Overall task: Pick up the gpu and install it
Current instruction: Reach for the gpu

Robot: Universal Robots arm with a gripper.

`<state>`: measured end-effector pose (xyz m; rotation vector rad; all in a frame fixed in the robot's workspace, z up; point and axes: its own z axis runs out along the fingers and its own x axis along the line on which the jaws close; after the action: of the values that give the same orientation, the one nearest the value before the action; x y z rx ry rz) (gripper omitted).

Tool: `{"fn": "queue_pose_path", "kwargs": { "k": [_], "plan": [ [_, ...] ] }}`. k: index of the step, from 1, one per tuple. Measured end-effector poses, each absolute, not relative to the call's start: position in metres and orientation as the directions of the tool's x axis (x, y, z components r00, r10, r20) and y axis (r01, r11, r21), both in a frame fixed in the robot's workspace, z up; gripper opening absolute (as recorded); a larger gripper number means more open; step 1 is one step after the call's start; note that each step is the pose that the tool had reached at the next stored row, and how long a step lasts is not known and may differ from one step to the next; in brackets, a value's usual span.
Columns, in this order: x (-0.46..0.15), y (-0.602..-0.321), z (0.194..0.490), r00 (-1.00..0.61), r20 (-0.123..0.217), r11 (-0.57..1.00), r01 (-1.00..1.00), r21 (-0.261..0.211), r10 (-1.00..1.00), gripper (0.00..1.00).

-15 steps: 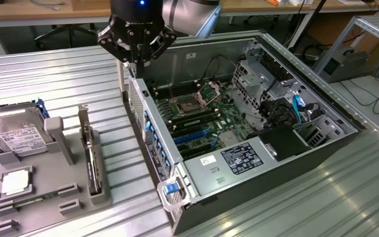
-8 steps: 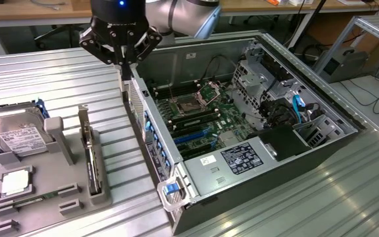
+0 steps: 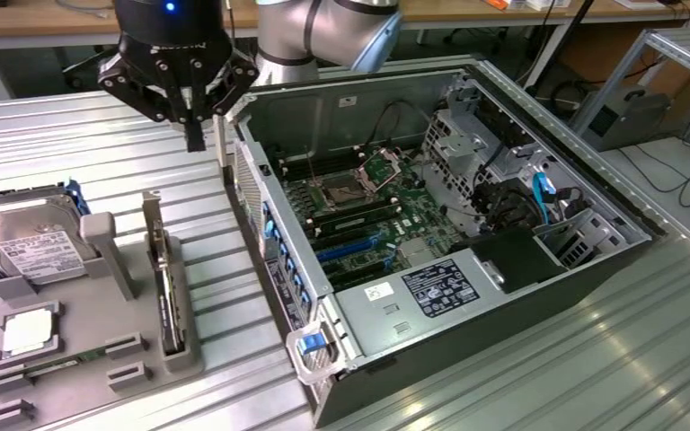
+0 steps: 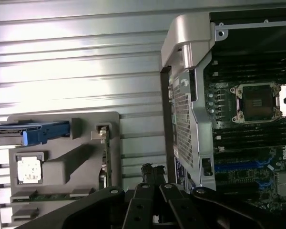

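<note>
The gpu (image 3: 168, 287) stands on its edge in a slot of the grey holder tray (image 3: 82, 359), at the exterior view's lower left. In the wrist view the gpu (image 4: 104, 157) shows as a thin green edge in the same tray (image 4: 81, 160). My gripper (image 3: 195, 139) hangs shut above the ribbed metal table, between the tray's far end and the open computer case (image 3: 441, 224). Nothing is between its fingers. In the wrist view the gripper (image 4: 150, 171) points at the strip of table beside the case wall.
A silver hard drive (image 3: 28, 242) with a white label leans in the tray, with a small square chip (image 3: 28, 330) nearer the front. The case lies open, showing its motherboard (image 3: 369, 215) and blue slots. A workbench runs along the back.
</note>
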<state>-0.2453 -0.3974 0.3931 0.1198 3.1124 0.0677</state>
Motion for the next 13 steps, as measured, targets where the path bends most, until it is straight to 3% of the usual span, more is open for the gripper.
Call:
{"fn": "queue_pose_path", "kwargs": {
  "k": [13],
  "plan": [
    [-0.278, -0.397, 0.393, -0.997, -0.024, 0.996, 0.077, 0.044, 0.078, 0.11]
  ]
}}
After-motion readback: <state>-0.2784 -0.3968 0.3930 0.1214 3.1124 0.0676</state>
